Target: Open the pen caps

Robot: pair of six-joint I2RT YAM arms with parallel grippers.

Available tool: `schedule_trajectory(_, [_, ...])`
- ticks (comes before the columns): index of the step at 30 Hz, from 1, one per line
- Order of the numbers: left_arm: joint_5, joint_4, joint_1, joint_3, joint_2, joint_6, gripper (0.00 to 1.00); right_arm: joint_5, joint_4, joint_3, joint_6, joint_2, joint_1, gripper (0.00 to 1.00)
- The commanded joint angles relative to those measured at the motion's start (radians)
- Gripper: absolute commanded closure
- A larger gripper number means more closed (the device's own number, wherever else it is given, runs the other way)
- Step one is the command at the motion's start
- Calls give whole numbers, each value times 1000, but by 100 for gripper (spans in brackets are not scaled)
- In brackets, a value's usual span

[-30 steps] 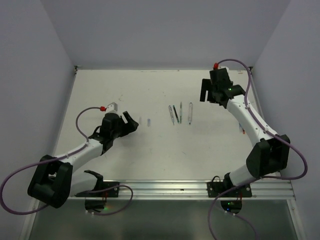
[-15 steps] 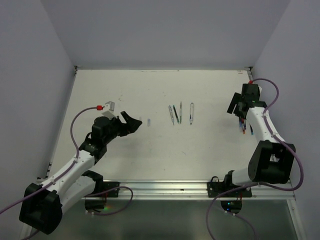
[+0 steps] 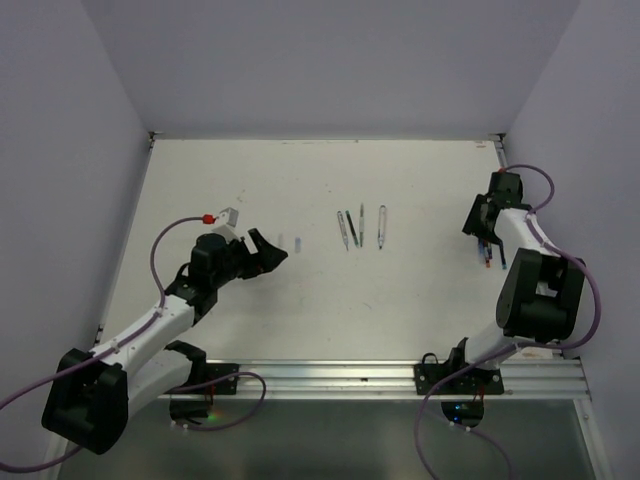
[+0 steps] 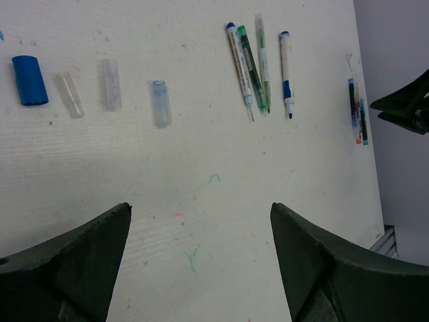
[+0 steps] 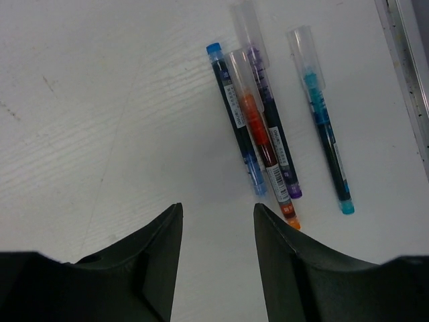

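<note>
— Can you read anything down there?
— No, nothing legible. The orange pen [image 5: 257,131] below my right claw [image 5: 216,213] has a white label [image 5: 276,176] with dark print, too fine to make out.
— And on your left?
— A blue-tipped pen [image 4: 239,64] on the surface [image 4: 100,174] has a printed barrel. The lettering is only a blur.

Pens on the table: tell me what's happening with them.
Nothing is held right now. The left gripper hovers open near four loose caps, one blue and three clear, with four uncapped pens lying beyond them. The right gripper hovers, jaws apart, over four other pens at far right. At least three of those wear clear caps, so that batch looks next.
</note>
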Motion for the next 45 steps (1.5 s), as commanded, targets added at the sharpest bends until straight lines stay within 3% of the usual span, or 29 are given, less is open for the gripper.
schedule_trajectory(1, [20,40,-3,16,16,29,13,-19,50,6,-22,22,-15,50])
schedule_trajectory(45, [37,89,-3,5,61,32,13,-16,77,27,-59,166,-57,54])
